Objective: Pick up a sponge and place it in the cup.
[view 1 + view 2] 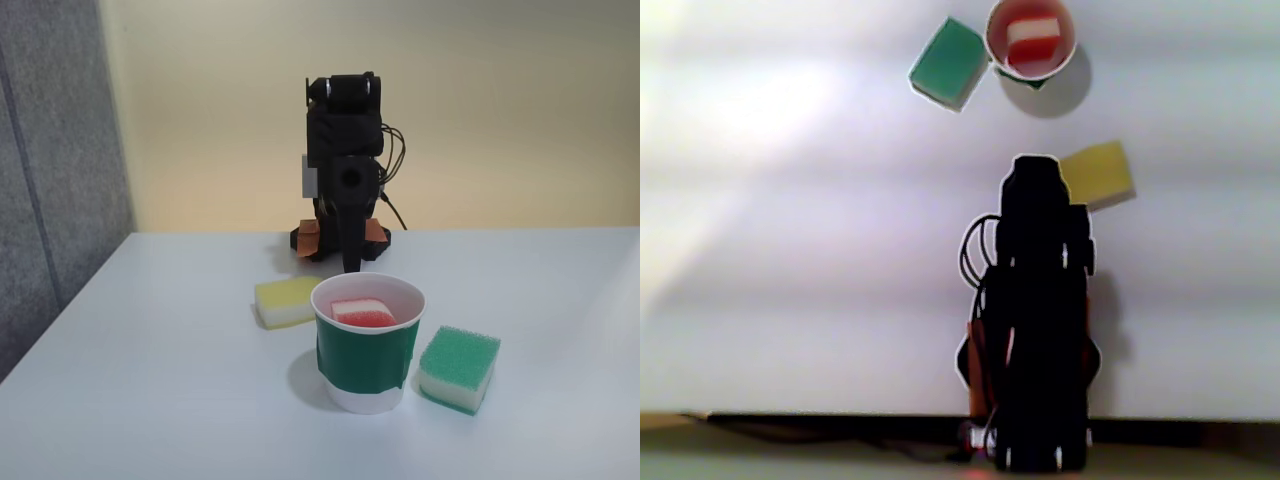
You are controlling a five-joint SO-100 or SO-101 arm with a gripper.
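The red sponge (362,313) sits inside the cup (366,360), so the job looks done. The arm (345,170) is folded up at 12 o'clock from the cup, behind it on the counter (150,380). I cannot tell if its jaws are open or closed. They hold nothing I can see. I count one cup and three sponges: red, green (459,368) at 3 o'clock, yellow (285,301) at 10 o'clock.

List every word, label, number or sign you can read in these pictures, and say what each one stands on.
None can be read.
The cup has a plain green band with no print.
The red sponge inside it, the green sponge and the yellow sponge carry no lettering.
The arm shows a small pale patch, too blurred to tell if it bears text.
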